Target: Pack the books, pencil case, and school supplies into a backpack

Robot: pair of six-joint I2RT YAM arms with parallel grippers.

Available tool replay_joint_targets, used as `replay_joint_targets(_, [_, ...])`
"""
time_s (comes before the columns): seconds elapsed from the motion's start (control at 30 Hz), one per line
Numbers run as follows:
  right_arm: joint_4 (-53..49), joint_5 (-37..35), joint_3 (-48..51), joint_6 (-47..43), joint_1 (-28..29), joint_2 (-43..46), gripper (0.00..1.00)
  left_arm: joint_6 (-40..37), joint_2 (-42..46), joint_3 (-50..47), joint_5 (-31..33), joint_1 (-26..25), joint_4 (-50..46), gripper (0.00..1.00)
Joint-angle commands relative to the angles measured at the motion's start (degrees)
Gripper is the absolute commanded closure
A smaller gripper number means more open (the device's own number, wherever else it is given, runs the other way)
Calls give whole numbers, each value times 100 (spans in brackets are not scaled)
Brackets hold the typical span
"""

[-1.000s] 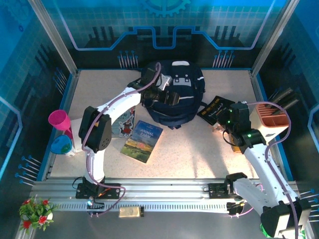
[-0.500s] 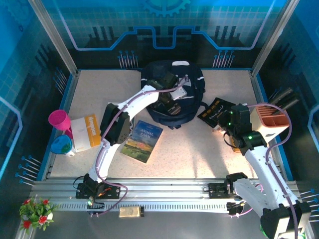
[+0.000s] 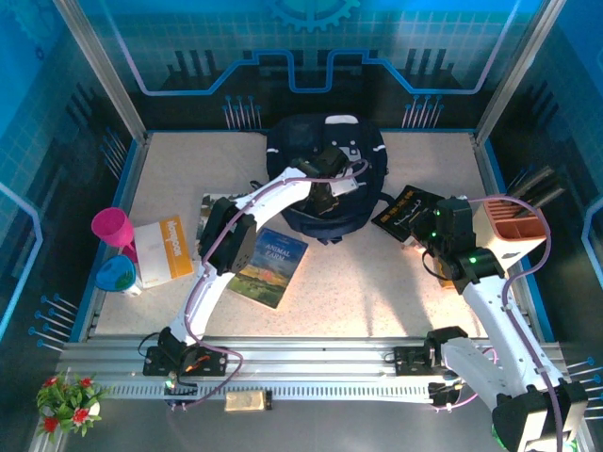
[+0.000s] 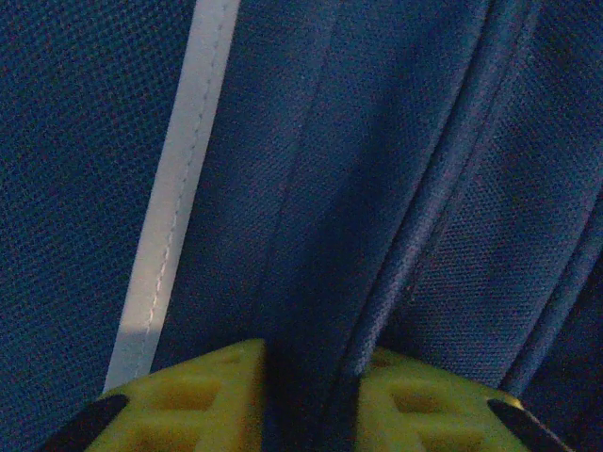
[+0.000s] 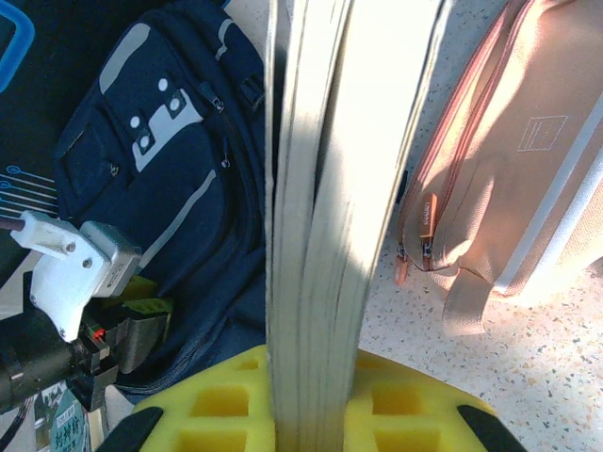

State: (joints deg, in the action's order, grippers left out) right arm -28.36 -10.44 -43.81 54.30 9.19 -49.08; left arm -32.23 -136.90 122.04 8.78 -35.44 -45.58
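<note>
The dark navy backpack (image 3: 330, 155) lies at the back middle of the table. My left gripper (image 3: 325, 196) is down on its near side, and the two yellow fingers (image 4: 203, 395) are shut on a fold of navy fabric (image 4: 311, 282) beside a white stripe. My right gripper (image 3: 424, 224) is shut on the black book (image 3: 405, 207), held on edge, its page block (image 5: 316, 235) between the yellow pads. The pinkish-beige pencil case (image 5: 490, 179) lies just right of that book. The Animal Farm book (image 3: 268, 266) lies flat in front of the backpack. A white-red book (image 3: 207, 209) peeks out behind my left arm.
At the left edge stand a magenta cup (image 3: 111, 226), a flat orange-and-white piece (image 3: 165, 250) and a small blue piece (image 3: 118, 275). A beige block holder (image 3: 516, 221) with black handles stands at the right. Frame posts and the blue rim border the table.
My left arm has swung right across the backpack and its gripper has closed onto the fabric. This uncovered the orange-and-white piece. The right arm and its book have stayed put.
</note>
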Motion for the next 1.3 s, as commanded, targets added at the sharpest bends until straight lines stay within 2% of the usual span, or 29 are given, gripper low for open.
replay_joint_targets(0.0, [211,-177,-121,-152,-97,47,94,-85,266,190,45,15,211,80])
replay_joint_targets(0.33, [9,-325,-418,-576,-141,270,93,96,944,44,-143,15,631,93])
replay_joint_targets(0.53, [-84,52,-626,-647,-343,429,94,341,1276,36,173,20,1121,96])
replay_joint_targets(0.7, [198,628,-627,-530,-496,501,94,873,1522,88,229,15,1585,99])
replay_joint_targets(0.97, [1588,1893,-285,436,-513,-15,94,1991,1741,303,122,-44,1930,100])
replay_joint_targets(1.27, [3300,1810,-26,1271,-183,-971,94,2450,1737,722,-4,-264,1693,100])
